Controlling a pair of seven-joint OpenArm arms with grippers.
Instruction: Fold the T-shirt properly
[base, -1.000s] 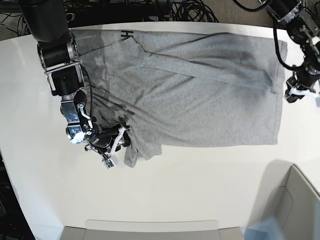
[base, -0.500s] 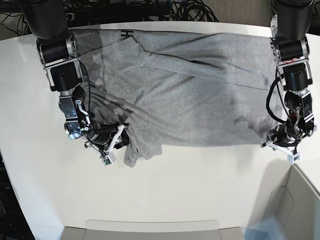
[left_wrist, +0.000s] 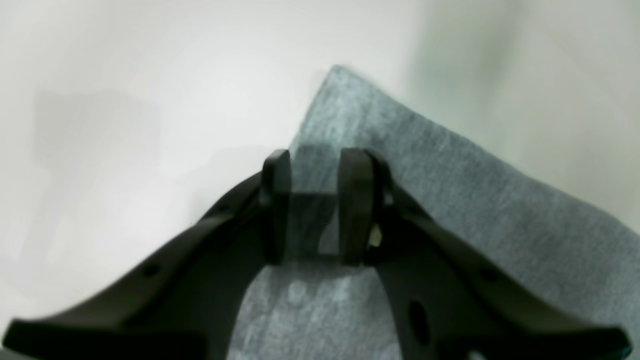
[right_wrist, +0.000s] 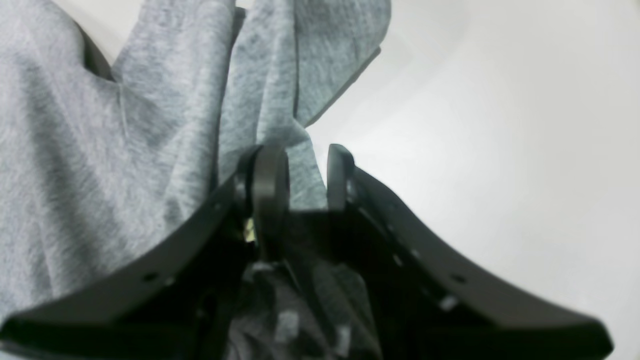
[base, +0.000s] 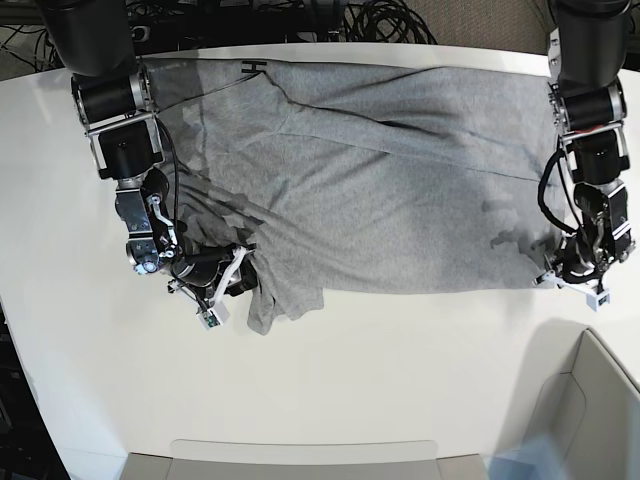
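The T-shirt (base: 380, 190) lies spread across the far half of the white table (base: 330, 390), mostly flat but creased, with its near left part bunched into a hanging fold. At that bunch the right gripper (base: 232, 280) has cloth gathered between its jaws, which stand a little apart around the fabric, not yet closed on it; the right wrist view shows the grey cloth (right_wrist: 295, 150) running down between the two pads. At the near right corner the left gripper (base: 570, 275) sits low over the hem, its jaws a little apart and straddling the corner; whether they press the cloth yet I cannot tell. A light grey bin (base: 590, 410) stands at the near right.

By my reading both near corners are being taken for the first fold. Next both pairs of jaws must close, then both arms lift together.
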